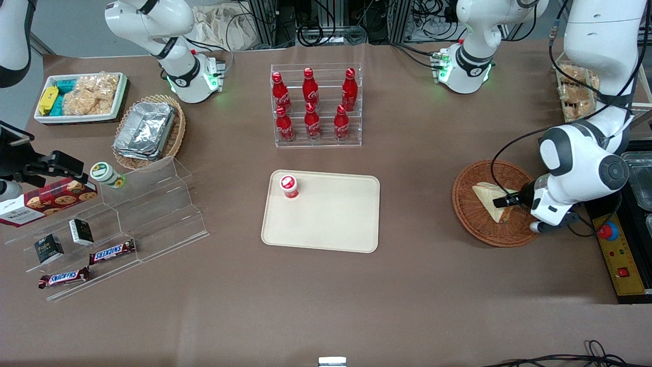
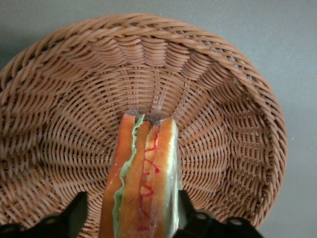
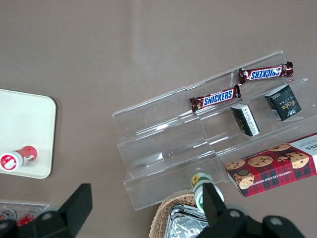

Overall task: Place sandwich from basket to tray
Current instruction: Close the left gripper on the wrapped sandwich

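Worktop (image 1: 326, 306), brown, spans the whole front view. Clutter on it, noted by position in that frame: an acrylic rack of red bottles (image 1: 316, 104) top centre; a tiered clear stand with snack bars and small boxes (image 1: 102, 239) lower left.

Tray (image 1: 331, 219), cream, sits centre frame. It carries only a small red-capped cup (image 1: 289, 186) at its upper-left corner; the rest of its surface is bare.

Basket (image 1: 471, 204), round reddish wicker, centre right of the front view, well apart from the tray toward the working arm's end.

Sandwich (image 1: 489, 196) is in the basket, pale bread showing. The wrist view gives its layered edge (image 2: 143, 183) — orange, green, a red streak — standing up off the weave.

Gripper (image 1: 507, 201) is over the basket at the sandwich. In the wrist view the dark jaws stand one either side of the wedge, still wide apart; I read them as closing on it, not yet clamped.

Progress, as I judge it: the grasp is under way, nothing more. The lift, the carry across to the tray and the set-down are all left to do.
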Controlling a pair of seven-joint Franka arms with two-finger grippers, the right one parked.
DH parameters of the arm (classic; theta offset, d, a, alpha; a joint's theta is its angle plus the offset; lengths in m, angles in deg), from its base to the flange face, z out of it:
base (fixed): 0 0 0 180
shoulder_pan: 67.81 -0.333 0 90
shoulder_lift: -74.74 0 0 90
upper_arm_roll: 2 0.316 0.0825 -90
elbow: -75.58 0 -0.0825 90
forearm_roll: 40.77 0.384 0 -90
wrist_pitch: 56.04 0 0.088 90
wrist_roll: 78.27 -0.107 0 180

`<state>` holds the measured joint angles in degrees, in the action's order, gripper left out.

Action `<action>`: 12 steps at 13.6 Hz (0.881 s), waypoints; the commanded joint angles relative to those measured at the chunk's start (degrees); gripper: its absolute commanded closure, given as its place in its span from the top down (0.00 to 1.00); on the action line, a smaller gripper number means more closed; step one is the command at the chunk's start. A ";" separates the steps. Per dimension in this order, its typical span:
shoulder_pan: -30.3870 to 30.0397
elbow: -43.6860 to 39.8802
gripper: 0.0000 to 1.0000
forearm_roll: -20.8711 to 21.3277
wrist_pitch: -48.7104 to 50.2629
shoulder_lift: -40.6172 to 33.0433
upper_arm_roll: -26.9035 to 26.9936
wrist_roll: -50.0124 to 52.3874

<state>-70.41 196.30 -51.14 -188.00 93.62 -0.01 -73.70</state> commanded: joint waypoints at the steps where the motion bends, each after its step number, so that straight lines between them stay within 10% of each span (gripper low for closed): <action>1: -0.12 -0.31 0.27 -0.97 0.12 -1.21 -0.23 0.26; 12: 0.84 -20.49 0.18 1.66 31.10 -16.32 -3.74 5.08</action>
<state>-69.74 182.03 -51.08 -164.31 78.45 -3.13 -71.21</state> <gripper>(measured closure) 0.811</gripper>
